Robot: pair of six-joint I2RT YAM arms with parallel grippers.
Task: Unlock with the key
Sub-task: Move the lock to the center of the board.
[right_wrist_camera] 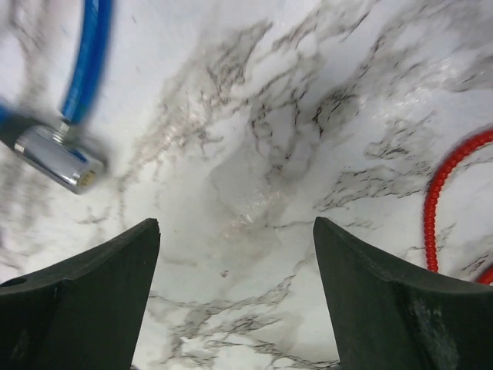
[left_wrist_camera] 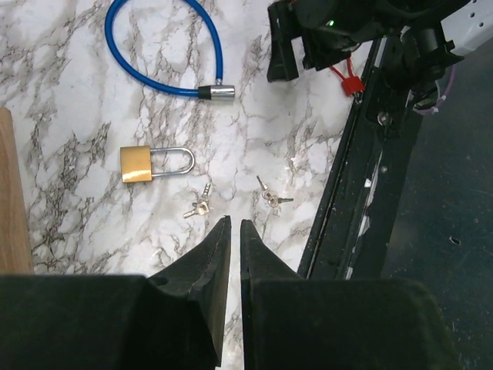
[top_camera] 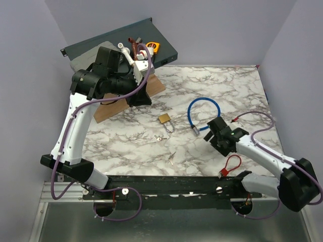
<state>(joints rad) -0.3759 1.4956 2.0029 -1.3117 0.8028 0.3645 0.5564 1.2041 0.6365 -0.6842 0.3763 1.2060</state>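
We see the left gripper (top_camera: pixel 139 97) raised over the back-left of the marble table (top_camera: pixel 126 146), above a wooden board (top_camera: pixel 117 107). In the left wrist view the gripper (left_wrist_camera: pixel 233 225) has its jaws pressed almost together with only a thin slit between them, and it is pinching nothing.

The right gripper (top_camera: pixel 212 132) sits low on the right side of the table and points left. Its jaws are spread wide with bare marble between them (right_wrist_camera: pixel 235 231), and it is holding nothing.

The key (top_camera: pixel 160 137) lies loose on the marble mid-table, just beside the shackle end of the brass padlock (top_camera: pixel 164 119), and neither gripper touches it. In the left wrist view the key (left_wrist_camera: pixel 199 206) looks like a small silver bunch, but it is too small for us to count the pieces. It lies just ahead of the closed fingertips.

A second key bunch (left_wrist_camera: pixel 269 199) lies nearer the black front rail (left_wrist_camera: pixel 362 193). It is apart from the first and also untouched.

The padlock (left_wrist_camera: pixel 136 164) lies flat with its shackle pointing toward the front rail, and the shackle looks seated.

A blue cable lock (top_camera: pixel 204 112) curls to the right of the padlock. Its metal end (right_wrist_camera: pixel 58 158) shows blurred just left of the right gripper's jaws.

A red cable loop (top_camera: pixel 231 164) lies near the front-right edge and shows at the right of the right wrist view (right_wrist_camera: pixel 443 196).

A dark tray (top_camera: pixel 88 46) sits tilted at the back left with some tools in it.
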